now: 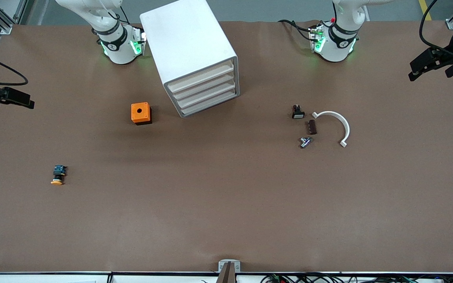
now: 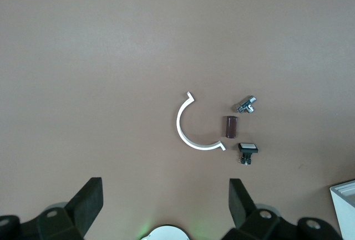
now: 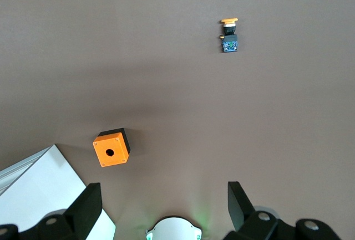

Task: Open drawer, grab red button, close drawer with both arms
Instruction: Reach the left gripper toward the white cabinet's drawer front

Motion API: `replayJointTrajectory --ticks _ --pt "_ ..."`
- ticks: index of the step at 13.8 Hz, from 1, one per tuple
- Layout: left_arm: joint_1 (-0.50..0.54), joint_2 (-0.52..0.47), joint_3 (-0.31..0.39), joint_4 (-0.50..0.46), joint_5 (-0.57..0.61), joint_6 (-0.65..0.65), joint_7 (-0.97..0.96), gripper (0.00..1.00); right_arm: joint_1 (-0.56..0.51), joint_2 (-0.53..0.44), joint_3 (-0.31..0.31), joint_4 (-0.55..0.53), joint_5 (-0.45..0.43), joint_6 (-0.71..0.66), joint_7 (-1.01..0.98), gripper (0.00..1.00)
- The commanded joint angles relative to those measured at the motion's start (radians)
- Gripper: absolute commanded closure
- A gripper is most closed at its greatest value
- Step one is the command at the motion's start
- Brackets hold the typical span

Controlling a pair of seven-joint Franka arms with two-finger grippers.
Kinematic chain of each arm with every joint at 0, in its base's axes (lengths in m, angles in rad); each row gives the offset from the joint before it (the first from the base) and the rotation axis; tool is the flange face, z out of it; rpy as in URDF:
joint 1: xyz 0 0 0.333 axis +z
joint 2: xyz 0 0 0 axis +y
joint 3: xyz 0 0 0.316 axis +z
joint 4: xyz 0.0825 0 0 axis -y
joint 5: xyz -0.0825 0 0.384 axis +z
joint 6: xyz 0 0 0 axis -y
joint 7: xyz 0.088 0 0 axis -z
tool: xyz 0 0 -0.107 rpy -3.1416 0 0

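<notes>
Brown table (image 1: 226, 204) carries everything. White cabinet (image 1: 195, 55) sits at the table edge along the robots' bases, between the two bases and closer to the right arm's; its four drawers all look shut, fronts angled toward the front camera. The drawer (image 1: 203, 83), second from top, is flush and untouched, so the opening step is not yet begun. Left gripper (image 2: 165, 204) hangs high over the left arm's end of the table, fingers apart, holding nothing. Right gripper (image 3: 164, 205) hangs high over the right arm's end, fingers apart, also empty.

Smaller items:
- White curved bracket (image 1: 336, 125), toward the left arm's end.
- Orange box (image 1: 141, 113), just beside the cabinet.
- Yellow-capped button (image 1: 58, 175), toward the right arm's end.
- Brown cylinder (image 1: 312, 127), white-faced switch (image 1: 298, 112) and metal fitting (image 1: 305, 142), beside the bracket.

The red button is not visible; probably inside the drawer.

Next move, as a guess: one gripper descends to the drawer front and pulls, while the other steadies the cabinet.
</notes>
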Motion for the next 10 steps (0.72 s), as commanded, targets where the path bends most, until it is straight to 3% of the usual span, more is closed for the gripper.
replayJointTrajectory --ticks 1,7,10 --pt "-0.013 0.251 -0.014 0.139 0.007 -0.037 -0.01 0.0 -0.011 0.007 0.008 0.018 -0.001 0.013 -0.009 0.0" --pt "-0.055 0.332 -0.014 0.136 0.006 0.047 -0.033 0.0 -0.011 0.007 0.008 0.019 -0.001 0.014 -0.009 0.0" --pt "-0.091 0.376 -0.018 0.134 0.001 0.076 -0.148 0.0 -0.011 0.008 0.008 0.025 -0.001 0.015 -0.009 0.0"
